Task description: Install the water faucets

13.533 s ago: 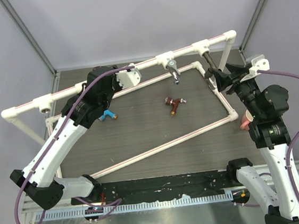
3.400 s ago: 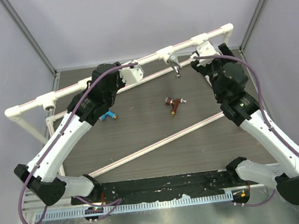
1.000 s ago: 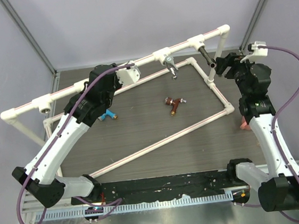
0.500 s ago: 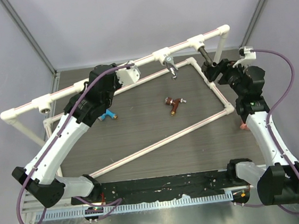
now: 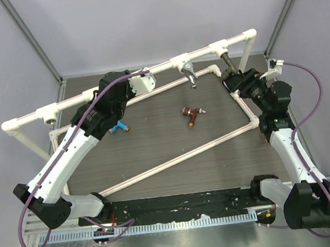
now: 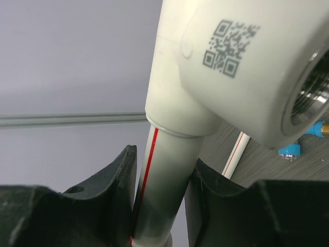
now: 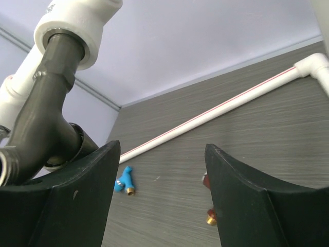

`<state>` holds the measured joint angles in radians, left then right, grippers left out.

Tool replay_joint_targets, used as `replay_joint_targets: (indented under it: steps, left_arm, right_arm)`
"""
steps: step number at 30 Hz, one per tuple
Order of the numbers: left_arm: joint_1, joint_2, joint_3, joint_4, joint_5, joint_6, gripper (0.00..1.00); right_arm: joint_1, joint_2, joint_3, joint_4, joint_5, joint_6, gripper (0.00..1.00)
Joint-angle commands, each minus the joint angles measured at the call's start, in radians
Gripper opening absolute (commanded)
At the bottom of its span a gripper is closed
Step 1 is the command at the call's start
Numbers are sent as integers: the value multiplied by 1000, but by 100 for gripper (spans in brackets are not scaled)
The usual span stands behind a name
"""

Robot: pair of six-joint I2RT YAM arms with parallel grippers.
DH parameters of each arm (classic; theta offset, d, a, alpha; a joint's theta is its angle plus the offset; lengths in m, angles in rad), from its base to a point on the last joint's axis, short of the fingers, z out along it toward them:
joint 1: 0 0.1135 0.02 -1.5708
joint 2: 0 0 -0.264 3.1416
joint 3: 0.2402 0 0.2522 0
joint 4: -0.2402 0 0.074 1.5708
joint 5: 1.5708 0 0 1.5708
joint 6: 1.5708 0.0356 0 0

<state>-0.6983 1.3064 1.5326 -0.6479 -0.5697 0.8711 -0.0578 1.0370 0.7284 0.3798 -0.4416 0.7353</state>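
Observation:
The dark faucet hangs screwed into the right tee socket of the white pipe rail. In the right wrist view the dark faucet sits just left of my left finger. My right gripper is open and holds nothing. The chrome faucet hangs from the middle tee. The red-brown faucet and the blue faucet lie on the table. My left gripper is shut on the rail pipe, just below an open tee socket.
The pipe frame's lower rectangle lies on the dark table, with its right side under my right arm. An empty tee socket sits at the rail's left end. Grey walls and metal posts enclose the table. A black strip runs along the near edge.
My right gripper has swung from the right side back leftward, down beside the dark faucet. The pipe frame shifted slightly. The left arm has not moved.

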Motion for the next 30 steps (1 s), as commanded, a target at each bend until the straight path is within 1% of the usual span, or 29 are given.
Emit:
replay_joint_targets:
  steps: [1, 2, 3, 4, 5, 6, 8, 9, 11, 12, 13, 15, 16, 18, 20, 21, 22, 23, 25, 26, 30]
  left_arm:
    - [-33, -13, -3, 54, 48, -146, 0]
    - [-33, -13, -3, 53, 50, -146, 0]
    - [-35, -10, -5, 53, 50, -146, 0]
    - [-33, -10, -5, 53, 48, -146, 0]
    - [-33, -9, -6, 54, 50, -146, 0]
    - [-33, -7, -6, 54, 48, -144, 0]
    - [-33, -6, -6, 54, 48, -144, 0]
    - [-35, -4, -6, 56, 48, -144, 0]
    - [-33, -2, -6, 54, 48, -144, 0]
    - [-35, -2, -6, 56, 48, -142, 0]
    - [-33, -4, -6, 54, 50, -144, 0]
    - [-35, -4, -6, 54, 48, -144, 0]
    - [-35, -6, -6, 56, 48, -144, 0]
    - [-33, -6, -6, 56, 48, -144, 0]
    - [-33, -6, -8, 56, 48, -144, 0]
    - [-33, -6, -8, 56, 48, -144, 0]
    - [-35, -4, -8, 57, 48, -146, 0]
    - [-33, -6, -6, 56, 48, -146, 0]
    - [-35, -2, -6, 54, 48, -146, 0]
    - [-33, -2, -6, 54, 48, -147, 0]
    - [-35, -4, -6, 53, 47, -147, 0]
  right_arm:
    - [18, -133, 103, -128, 36, -144, 73]
    - [18, -144, 117, -195, 126, -210, 73]
    - [18, -156, 141, -255, 173, -305, 73]
    - [18, -182, 150, -356, 226, -354, 73]
    - [18, -193, 158, -404, 303, -396, 73]
    - [21, -207, 169, -464, 341, -471, 73]
    - [33, -244, 183, -510, 429, -537, 73]
    - [44, -255, 190, -545, 437, -613, 73]
    - [58, -278, 224, -587, 509, -689, 73]
    - [93, -284, 236, -607, 545, -727, 73]
    - [105, -290, 247, -633, 567, -807, 73]
    - [147, -316, 278, -650, 602, -876, 74]
    - [160, -324, 287, -651, 609, -942, 74]
    - [197, -337, 325, -670, 612, -1003, 73]
    - [231, -339, 379, -700, 568, -1095, 74]
    - [243, -338, 396, -731, 551, -1119, 74]
    - [253, -335, 410, -746, 502, -1140, 75]
    - [265, -331, 439, -763, 476, -1187, 78]
    - [291, -321, 457, -792, 408, -1215, 83]
    - [299, -318, 469, -795, 399, -1225, 87]
    - [349, -269, 486, -826, 415, -1284, 93]
